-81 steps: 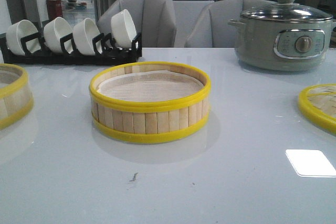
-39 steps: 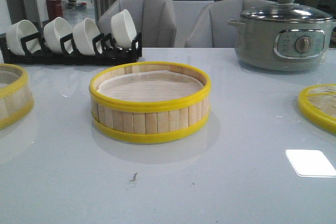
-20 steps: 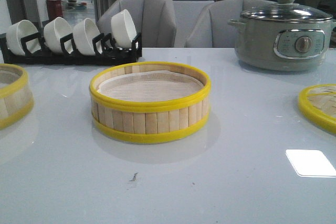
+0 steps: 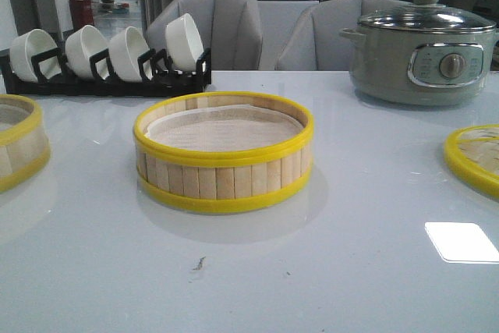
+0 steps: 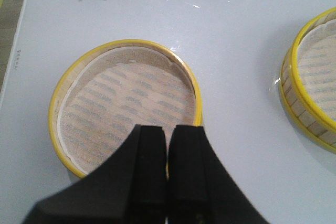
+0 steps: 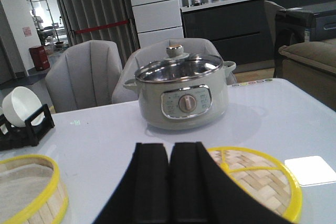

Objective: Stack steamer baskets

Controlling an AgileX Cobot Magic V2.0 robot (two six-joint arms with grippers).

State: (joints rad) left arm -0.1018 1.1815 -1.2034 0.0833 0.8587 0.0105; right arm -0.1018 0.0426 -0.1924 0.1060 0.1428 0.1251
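Left jaws [image 5: 167, 174] closed, gripping nothing, hanging above the near rim of the left steamer basket [image 5: 125, 106], which sits directly below and slightly ahead of them. Round, so no long axis; any rim point works. Middle steamer basket [image 4: 223, 151] sits apart from it, at the centre of the surface [image 4: 351, 271], likely the stack base. Right jaws [image 6: 170, 182] also closed and empty, pointing over the woven lid [image 6: 257, 182] toward the cooker [image 6: 180, 97]. Left arm is clearly nearer; the jaws need opening to straddle the wall.
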